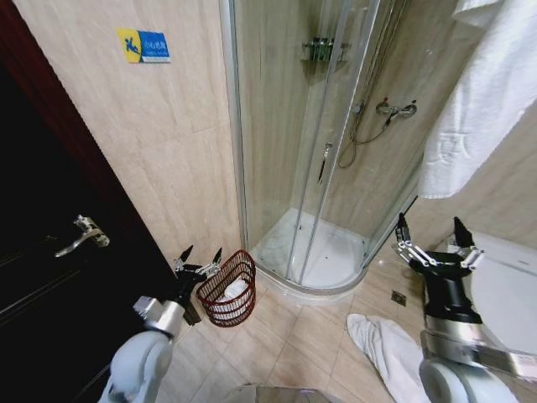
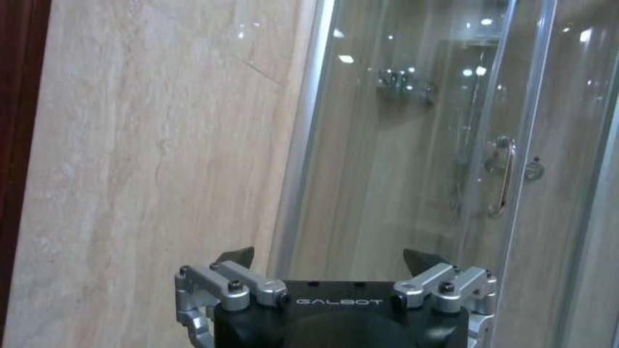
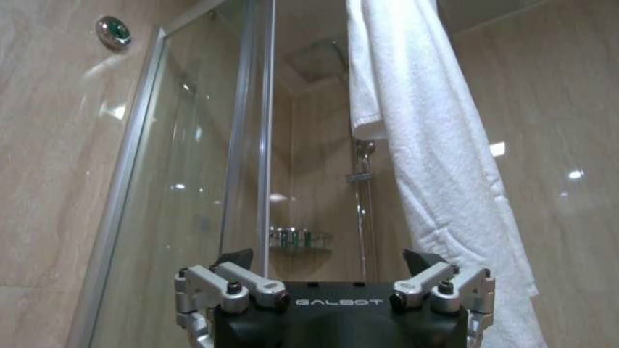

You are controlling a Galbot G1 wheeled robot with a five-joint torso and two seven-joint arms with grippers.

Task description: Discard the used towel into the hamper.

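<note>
Both end effectors gape; white towel (image 1: 237, 289) inside reddish-brown wire hamper (image 1: 228, 290).

bathroom | glass shower cabin (image 1: 319, 151) | hanging towel (image 1: 487, 92) | tiled floor (image 1: 310, 344)

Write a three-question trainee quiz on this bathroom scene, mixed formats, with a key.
1. True or false: the hamper stands on the floor beside the shower enclosure.
2. The towel hanging on the wall is nearest to: A) the left gripper B) the right gripper C) the door handle.
3. Fill in: a second white towel lies crumpled on the ___.

Key: 1 true; 2 B; 3 floor.
</note>
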